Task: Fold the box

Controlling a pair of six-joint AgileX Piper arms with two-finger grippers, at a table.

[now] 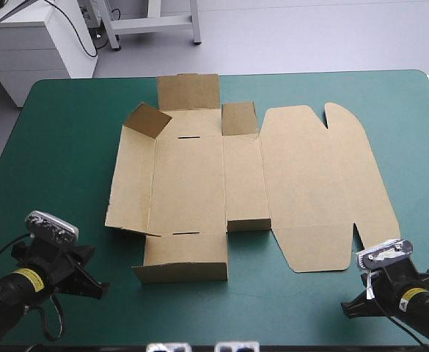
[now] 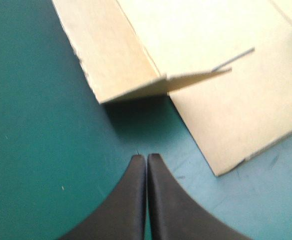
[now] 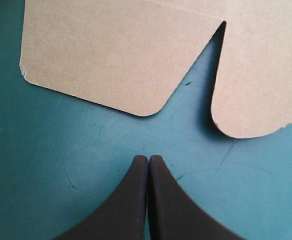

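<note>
One teal-green surface (image 1: 53, 147) fills most of the high view. Brown box (image 1: 221, 176) lies at centre frame, mostly flat, left-side flaps partly raised. Left hand (image 2: 146, 156) lower left, right hand (image 3: 148, 157) lower right: both pinched closed, empty, near the box's front edge, not touching it.

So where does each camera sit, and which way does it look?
High view: above, behind the robot, looking down on table and box; left arm, right arm at near corners.
Left wrist view: above the shut left gripper, facing the box's near flap.
Right wrist view: above the shut right gripper, facing the box's rounded tabs.
All show the box.
</note>
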